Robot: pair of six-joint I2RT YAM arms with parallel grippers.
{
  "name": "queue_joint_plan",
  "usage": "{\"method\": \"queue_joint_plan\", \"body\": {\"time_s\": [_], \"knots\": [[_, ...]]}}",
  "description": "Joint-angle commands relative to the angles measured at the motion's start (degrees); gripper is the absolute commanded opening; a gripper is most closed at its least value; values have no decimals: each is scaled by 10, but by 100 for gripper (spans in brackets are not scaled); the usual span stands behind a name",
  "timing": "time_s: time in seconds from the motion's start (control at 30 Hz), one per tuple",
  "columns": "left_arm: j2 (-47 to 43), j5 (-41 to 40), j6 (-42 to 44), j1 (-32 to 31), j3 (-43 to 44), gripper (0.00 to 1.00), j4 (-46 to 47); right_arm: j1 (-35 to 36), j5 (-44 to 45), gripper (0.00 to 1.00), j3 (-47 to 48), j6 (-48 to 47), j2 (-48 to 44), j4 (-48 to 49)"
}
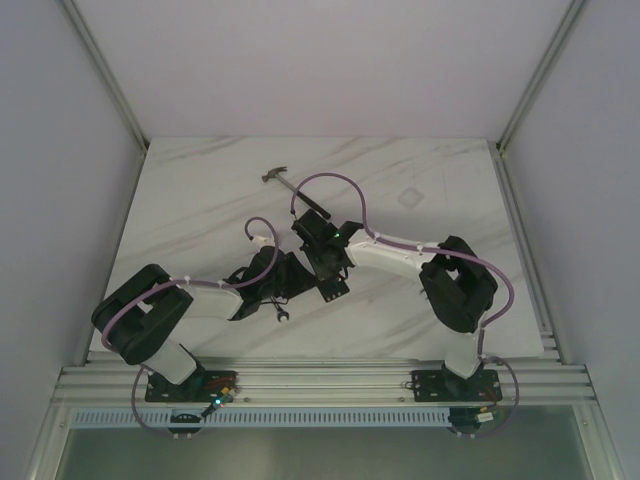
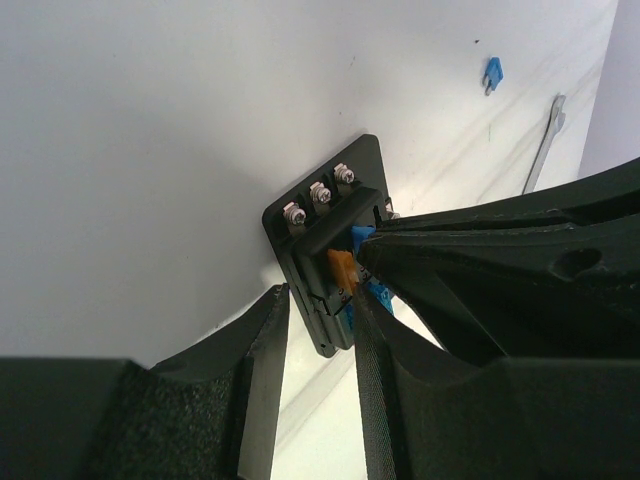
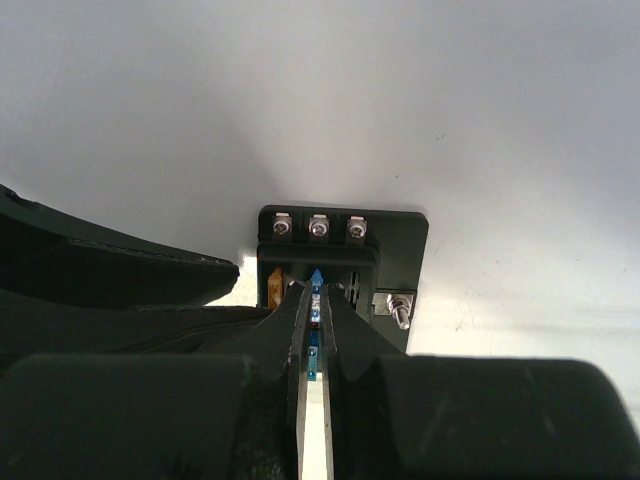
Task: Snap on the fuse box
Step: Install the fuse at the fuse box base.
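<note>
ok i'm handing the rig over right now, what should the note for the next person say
Left gripper: shut on the fuse box, gripping it by its near edge.
Right gripper: shut on a blue fuse, its tip at a slot in the box.
Done: an orange fuse sits in the box.
Left: press the blue fuse home; I cannot tell if it has seated. A loose fuse lies near the wrench.
</note>
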Motion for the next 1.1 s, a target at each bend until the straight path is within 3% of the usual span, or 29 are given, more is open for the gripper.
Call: {"method": "queue_joint_plan", "body": {"time_s": [0.0,0.17,0.73,1.07], "knots": [[5,-20,8,-2,-14,40,-48,-11,27,0,-53,-6,68,-37],[1,-22,8,-2,-14,41,-52,4,12,0,-33,-6,48,-22],[-20,-20,11,-3,-5,48,-59,11,-11,24,-38,23,-79,31],[-31,-19,15,-3,-2,54,-60,6,-4,23,-49,30,-68,34]]}}
